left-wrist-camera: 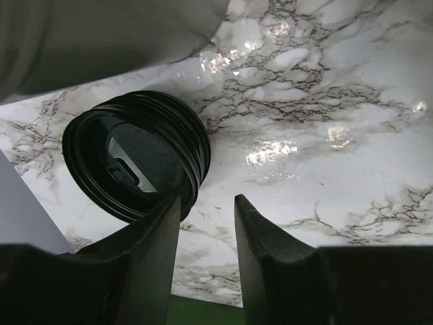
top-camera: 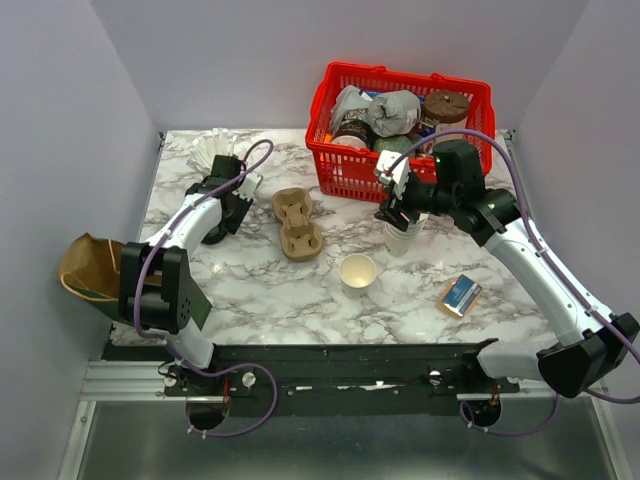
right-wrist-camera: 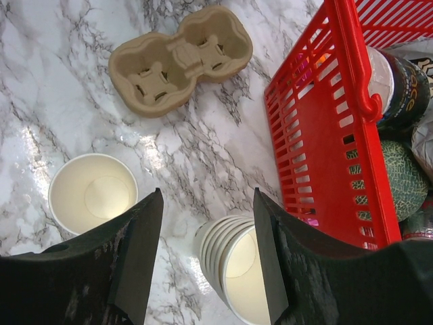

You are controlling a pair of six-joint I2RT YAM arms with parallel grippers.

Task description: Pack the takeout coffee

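Note:
A stack of white paper cups (right-wrist-camera: 233, 271) stands on the marble table, also seen from above (top-camera: 400, 240). My right gripper (right-wrist-camera: 206, 196) is open and empty just above it, the stack below the gap and toward the right finger; the top view shows that gripper (top-camera: 398, 212) over the stack. A single white cup (right-wrist-camera: 93, 201) stands upright to the left, also in the top view (top-camera: 358, 272). A brown two-cup carrier (top-camera: 297, 223) lies mid-table. A stack of black lids (left-wrist-camera: 135, 156) lies by my left gripper (left-wrist-camera: 206, 200), which is open and empty, its left finger over the stack's rim.
A red basket (top-camera: 400, 130) full of groceries stands at the back right, close to the right gripper. A green paper bag (top-camera: 85, 265), brown inside, stands at the front left corner. A blue and orange packet (top-camera: 459, 295) lies front right. White items (top-camera: 215, 148) sit at the back left.

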